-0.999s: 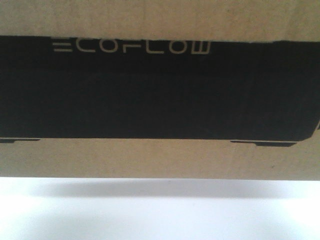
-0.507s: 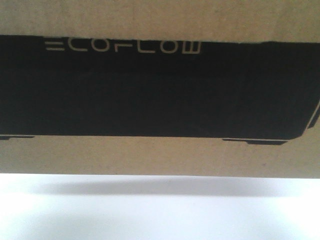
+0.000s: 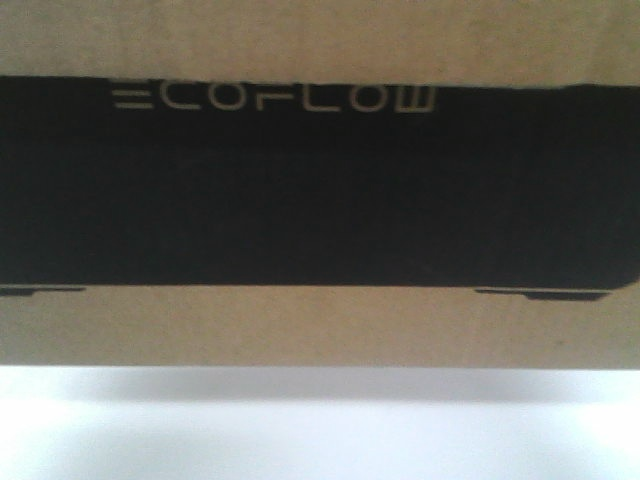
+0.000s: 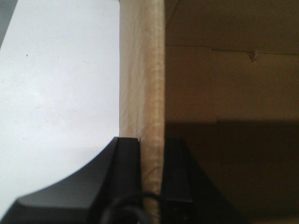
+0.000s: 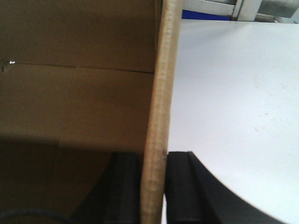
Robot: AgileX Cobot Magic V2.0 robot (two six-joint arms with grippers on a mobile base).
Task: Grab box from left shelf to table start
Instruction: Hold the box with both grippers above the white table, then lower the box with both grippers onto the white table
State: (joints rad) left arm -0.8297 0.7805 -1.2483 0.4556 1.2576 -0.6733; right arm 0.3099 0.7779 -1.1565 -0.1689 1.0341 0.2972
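The brown cardboard box [image 3: 320,325], with its black panel and pale ECOFLOW lettering, fills the front view. Its bottom edge hangs just above the white table [image 3: 320,440], where it casts a shadow. In the left wrist view my left gripper [image 4: 152,156] is shut on the box's left side wall [image 4: 142,70], one black finger [image 4: 127,168] outside and one inside. My right gripper [image 5: 154,163] is shut on the right side wall [image 5: 161,93] in the same way. The box's inside looks bare.
White table surface [image 4: 56,93] spreads left of the box and also to its right [image 5: 233,93]. Past the table's far edge stand a blue strip [image 5: 205,14] and a pale metal frame [image 5: 247,7]; I cannot tell whether this is the left shelf.
In the front view the box drifted left and slightly up, then back right and down. Its bottom edge now sits lower in the frame, nearer the table.
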